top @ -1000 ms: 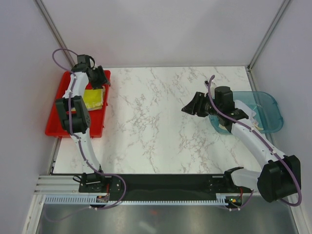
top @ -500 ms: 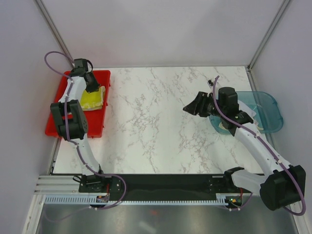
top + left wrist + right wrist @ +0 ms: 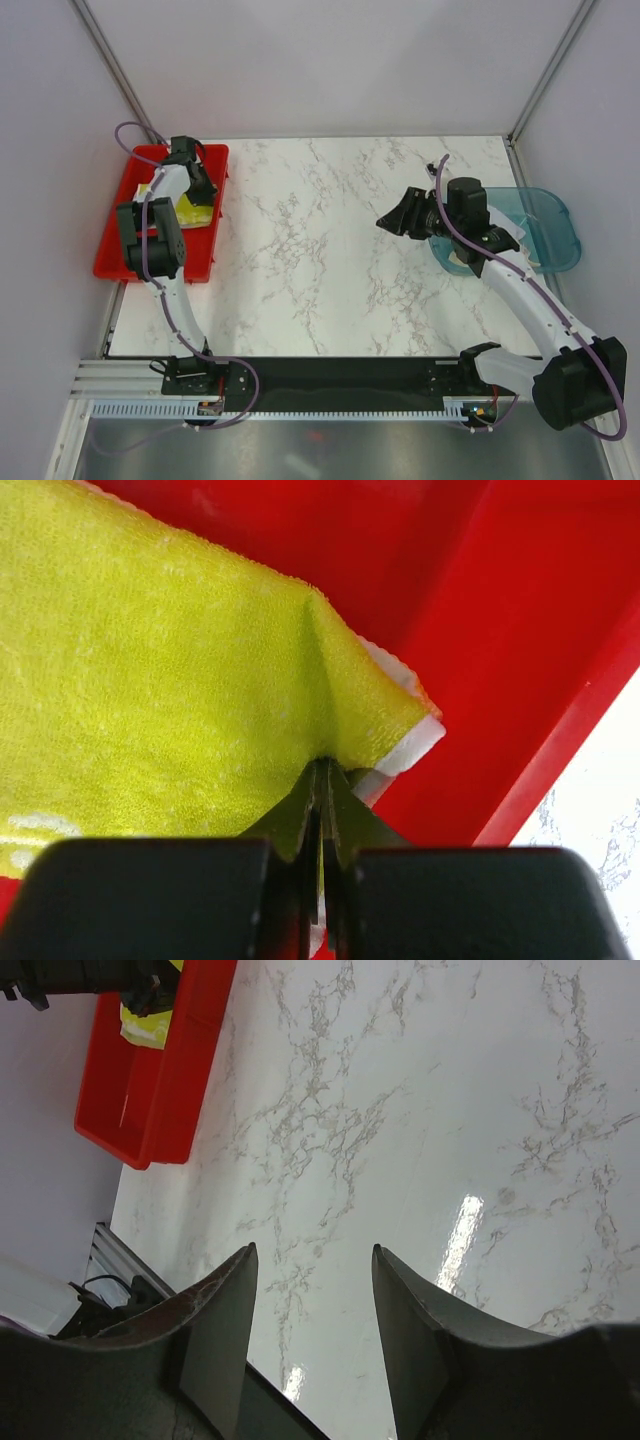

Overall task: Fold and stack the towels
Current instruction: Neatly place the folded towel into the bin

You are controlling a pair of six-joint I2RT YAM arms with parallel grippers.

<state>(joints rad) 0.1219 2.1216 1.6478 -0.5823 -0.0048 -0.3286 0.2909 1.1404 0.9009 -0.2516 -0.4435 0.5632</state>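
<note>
A yellow-green towel [image 3: 190, 212] [image 3: 150, 680] lies in the red tray [image 3: 115, 250]. The edge of a white towel [image 3: 410, 748] peeks out beneath its corner. My left gripper [image 3: 197, 190] [image 3: 323, 765] is down on the towel's right edge. Its jaws are pressed together on a raised pinch of the yellow-green cloth. My right gripper [image 3: 392, 220] [image 3: 313, 1250] hovers open over the marble table, right of centre, with nothing between its fingers. In the right wrist view the towel [image 3: 148, 1025] shows far off in the tray [image 3: 150, 1080].
A translucent teal bin [image 3: 555, 230] sits at the table's right edge behind the right arm. Some pale cloth [image 3: 452, 262] shows inside it, partly hidden. The tray wall [image 3: 520, 680] rises just right of the left gripper. White marble table [image 3: 320, 250] lies between the arms.
My left gripper has come down onto the yellow-green towel and shut on its edge, bunching the cloth. The right arm shifted slightly, then stayed still and open.
</note>
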